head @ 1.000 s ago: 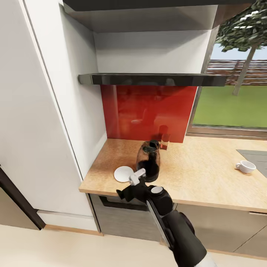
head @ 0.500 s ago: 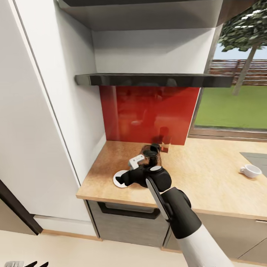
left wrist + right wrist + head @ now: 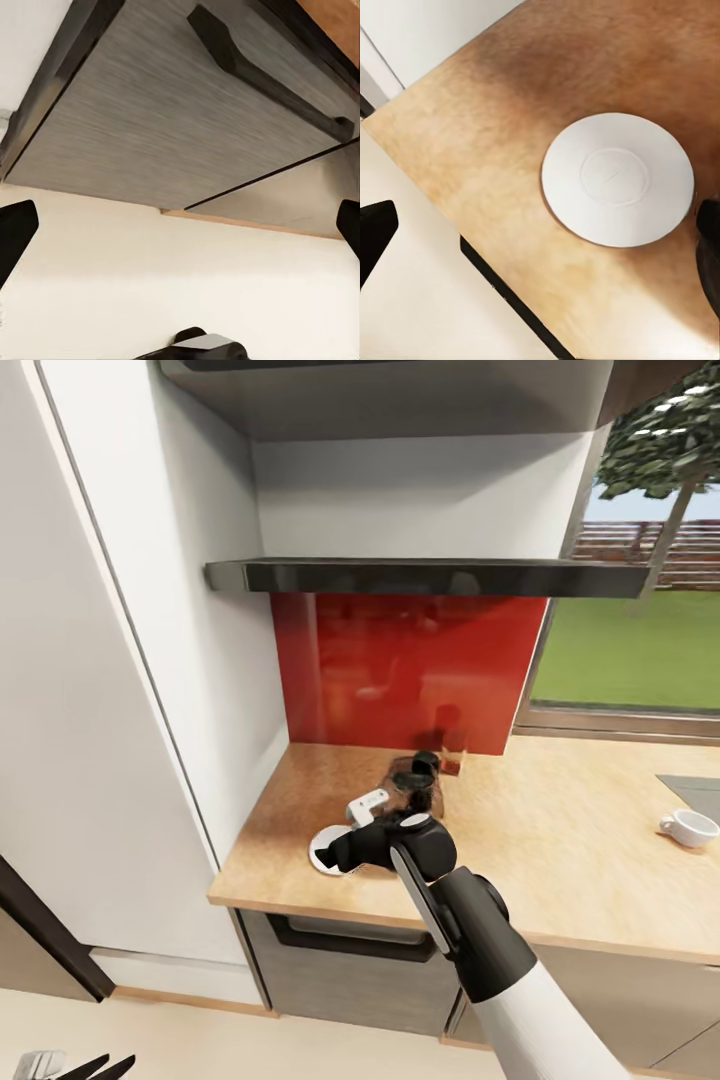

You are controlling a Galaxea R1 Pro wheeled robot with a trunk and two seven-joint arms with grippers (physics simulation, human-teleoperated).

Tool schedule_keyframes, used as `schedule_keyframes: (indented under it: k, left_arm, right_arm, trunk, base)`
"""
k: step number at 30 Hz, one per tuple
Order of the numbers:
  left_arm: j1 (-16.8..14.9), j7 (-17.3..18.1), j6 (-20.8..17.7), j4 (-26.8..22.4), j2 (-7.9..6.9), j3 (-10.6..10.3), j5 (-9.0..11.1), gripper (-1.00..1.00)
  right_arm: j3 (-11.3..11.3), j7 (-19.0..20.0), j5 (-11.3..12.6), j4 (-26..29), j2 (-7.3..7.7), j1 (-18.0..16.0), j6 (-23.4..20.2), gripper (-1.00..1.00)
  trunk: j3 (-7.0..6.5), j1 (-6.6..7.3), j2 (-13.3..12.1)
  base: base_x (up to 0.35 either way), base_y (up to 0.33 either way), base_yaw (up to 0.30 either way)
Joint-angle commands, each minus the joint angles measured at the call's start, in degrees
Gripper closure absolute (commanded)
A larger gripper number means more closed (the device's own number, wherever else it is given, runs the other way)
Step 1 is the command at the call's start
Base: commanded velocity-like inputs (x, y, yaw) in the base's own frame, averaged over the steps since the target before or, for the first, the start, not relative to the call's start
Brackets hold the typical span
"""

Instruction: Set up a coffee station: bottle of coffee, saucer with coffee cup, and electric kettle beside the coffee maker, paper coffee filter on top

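Head view shows my right gripper (image 3: 335, 853) hanging over the saucer (image 3: 330, 852) near the front edge of the countertop (image 3: 560, 850), with my forearm reaching in from below. Just behind my wrist stands the kettle (image 3: 412, 780), its dark glass body partly hidden by my arm. Off to the right, well apart from all this, the cup (image 3: 689, 827) sits alone on the wood. The shelf (image 3: 420, 575) runs across above the red back panel, and I can make out nothing standing on it from this angle.

From my right wrist camera the saucer (image 3: 617, 178) lies flat and bare on the countertop (image 3: 495, 135), and my two fingertips sit at opposite edges of that picture, so those jaws are spread wide and holding nothing. My left gripper (image 3: 180, 225) hangs low by the cabinet front (image 3: 150, 112), its fingertips likewise far apart and empty.

The plate is thin and lies flush on the wood, so I judge my fingers could skid over its rim and push it toward the front edge, where it might tip off. My wrist is close to the kettle too; a careless swing could knock it.
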State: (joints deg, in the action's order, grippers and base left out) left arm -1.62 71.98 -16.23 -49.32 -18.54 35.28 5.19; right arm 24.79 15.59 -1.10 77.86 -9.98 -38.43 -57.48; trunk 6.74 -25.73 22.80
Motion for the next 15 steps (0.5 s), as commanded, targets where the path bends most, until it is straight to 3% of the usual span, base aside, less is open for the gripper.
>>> schedule_keyframes:
  k: [1,8,15]
  left_arm:
    - [-0.1,0.3,-0.6,0.0,-0.01,0.1,0.2,-1.00]
    - [-0.1,0.4,-0.7,0.1,-0.01,0.1,0.2,-1.00]
    - [-0.1,1.6,-0.7,0.2,-0.04,0.2,0.2,-1.00]
  right_arm:
    - [0.0,0.1,-0.1,0.0,-0.02,-0.1,-0.3,-1.00]
    - [0.0,0.1,-0.1,-0.2,-0.02,-0.1,-0.3,-1.00]
    - [0.0,0.1,-0.1,-4.8,-0.02,-0.1,-0.3,-1.00]
  trunk:
    - [0.13,-0.06,0.1]
    - [0.13,-0.06,0.1]
    - [0.13,-0.06,0.1]
  base:
    - [0.208,0.203,0.000]
    - [0.081,0.079,0.000]
    - [0.004,0.004,0.000]
